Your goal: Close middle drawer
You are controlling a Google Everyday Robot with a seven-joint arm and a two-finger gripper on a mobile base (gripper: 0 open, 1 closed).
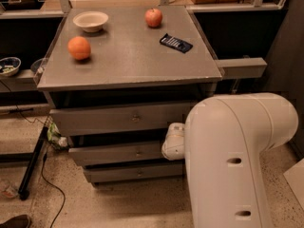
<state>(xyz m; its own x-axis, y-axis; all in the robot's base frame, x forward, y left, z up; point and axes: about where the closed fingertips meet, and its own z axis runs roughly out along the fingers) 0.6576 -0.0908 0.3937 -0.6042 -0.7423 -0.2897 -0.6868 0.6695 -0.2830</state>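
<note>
The grey cabinet point(128, 75) has three drawer fronts below its top. The middle drawer point(114, 153) is the low flat front with a tiny central knob point(138, 152), between the taller top drawer point(109, 119) and the lowest drawer point(128, 173). It stands out slightly ahead of the lowest front. My gripper point(173, 142) shows only as a white rounded end at the right end of the middle drawer front, touching or very close to it. My large white arm point(232, 160) covers the cabinet's lower right.
On the cabinet top lie an orange point(79, 48), a white bowl point(90, 20), an apple point(153, 17) and a dark packet point(175, 43). A black stand leg point(31, 165) and a cable lie on the floor at left. Shelves stand behind and at left.
</note>
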